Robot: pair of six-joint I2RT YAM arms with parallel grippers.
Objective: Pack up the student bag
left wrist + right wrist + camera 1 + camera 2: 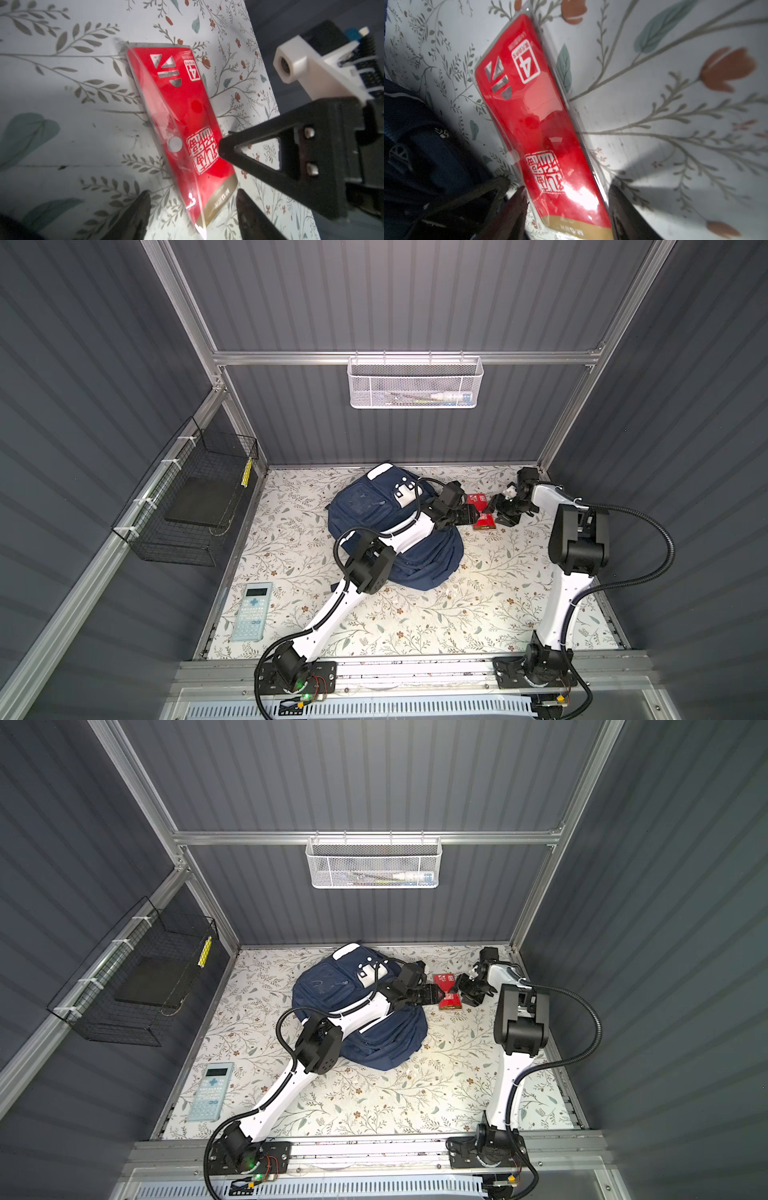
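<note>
- Top view, lower left: a calculator [252, 612] lies unpacked on the bench [415, 626].
- Centre: the student bag [365, 510] slumps under the left arm [409, 531]; its opening is hidden.
- Right of it: a red packet [485, 524], not yet packed. The left fingers [141, 209] are spread astride it, and the right fingers [620, 207] flank it, grip unclear.
- Far wall: the mesh basket [374, 381] holds things too small to name.

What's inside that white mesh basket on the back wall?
Through the white mesh basket, a few slim pen-like things lie along its bottom, one white with blue. The mesh blurs them; what exactly they are cannot be told.
</note>
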